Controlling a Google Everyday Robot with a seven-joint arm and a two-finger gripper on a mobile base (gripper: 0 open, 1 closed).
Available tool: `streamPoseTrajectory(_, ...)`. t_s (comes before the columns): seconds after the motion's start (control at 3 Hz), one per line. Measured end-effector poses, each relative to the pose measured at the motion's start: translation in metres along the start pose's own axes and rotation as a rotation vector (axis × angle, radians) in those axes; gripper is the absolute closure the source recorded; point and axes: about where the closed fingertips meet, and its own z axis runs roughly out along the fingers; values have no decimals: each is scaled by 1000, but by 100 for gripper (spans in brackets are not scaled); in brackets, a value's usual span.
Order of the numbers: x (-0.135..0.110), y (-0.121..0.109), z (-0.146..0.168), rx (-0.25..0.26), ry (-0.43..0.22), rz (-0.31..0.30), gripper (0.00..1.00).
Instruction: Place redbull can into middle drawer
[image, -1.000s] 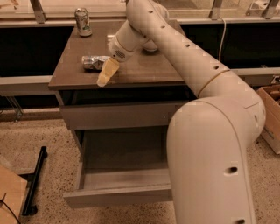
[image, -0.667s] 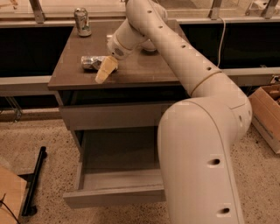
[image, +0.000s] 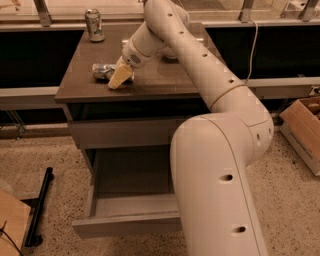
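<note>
The redbull can (image: 101, 71), silvery with dark patches, lies on its side at the left of the brown cabinet top (image: 165, 77). My gripper (image: 120, 76) reaches down onto the cabinet top at the can's right end and overlaps it. The middle drawer (image: 127, 224) is pulled out below, with its grey floor bare, under a closed matching drawer front (image: 125, 132). My arm's large white body covers the drawer's right part.
A green-and-white soda can (image: 93, 25) stands upright at the cabinet top's back left corner. A cardboard box (image: 305, 127) sits on the floor to the right. A wooden table with a black wheeled foot stands to the left.
My gripper has moved closer to the can's right end. The arm's body has swung in front of the drawer. The can has not moved.
</note>
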Motion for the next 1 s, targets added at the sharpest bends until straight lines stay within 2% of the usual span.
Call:
streamPoseTrajectory(0.67,7,-1,2,-13,4,20,89)
streamPoseTrajectory(1.0,7,-1,2,-13,4,20,100)
